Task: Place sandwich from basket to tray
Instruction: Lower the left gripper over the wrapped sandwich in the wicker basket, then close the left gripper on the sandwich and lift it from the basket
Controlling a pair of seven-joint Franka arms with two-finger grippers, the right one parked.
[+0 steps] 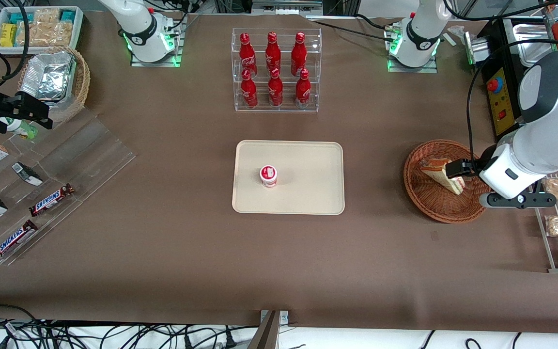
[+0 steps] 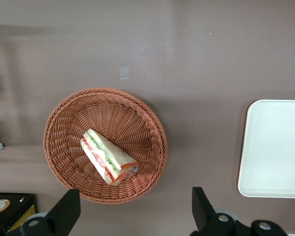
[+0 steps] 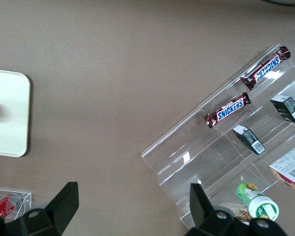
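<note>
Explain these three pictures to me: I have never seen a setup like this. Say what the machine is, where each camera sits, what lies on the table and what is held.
These are two white robot arms at a brown table. One picture looks down from the front; the other two come from cameras on each arm's wrist. The working arm's end effector hovers open above the round reddish-brown wicker basket, holding nothing. In the basket lies the wrapped triangular sandwich, which is meant to go onto the flat cream-beige tray at the table's middle. A small red-and-white lidded cup already stands on that tray. Farther from the front camera stands a clear rack of red bottles. Toward the parked arm's end, chocolate bars lie on a clear stepped stand.
</note>
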